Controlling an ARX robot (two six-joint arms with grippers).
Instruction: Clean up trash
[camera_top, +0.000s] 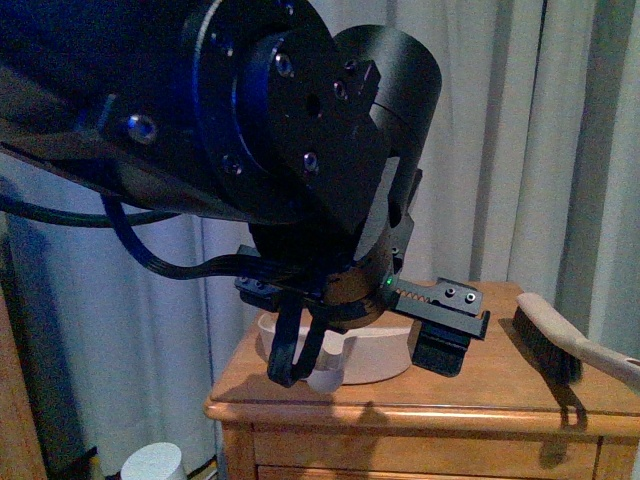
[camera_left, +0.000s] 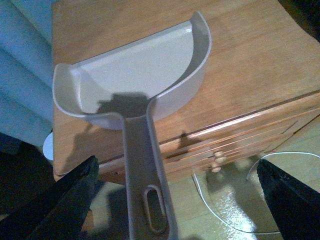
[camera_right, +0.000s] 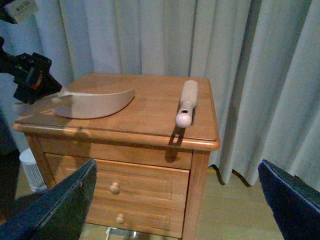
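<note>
Beige dustpan (camera_left: 135, 70) lies flat on the nightstand worktop (camera_right: 145, 112), with its handle (camera_left: 145, 170) overhanging the front edge, probably so it can be grabbed. Left pincer (camera_left: 175, 166) is spread wide, handle between its fingers, no contact. Right pincer (camera_right: 177, 167) is also spread and empty, well back from the worktop. Brush (camera_right: 187, 102) lies apart from the pan, its handle tip over the edge. Trash: tissue wad not seen in any view, and the pan looks empty. The left arm blocks most of the front view. Curtain (camera_right: 150, 35) behind.
</note>
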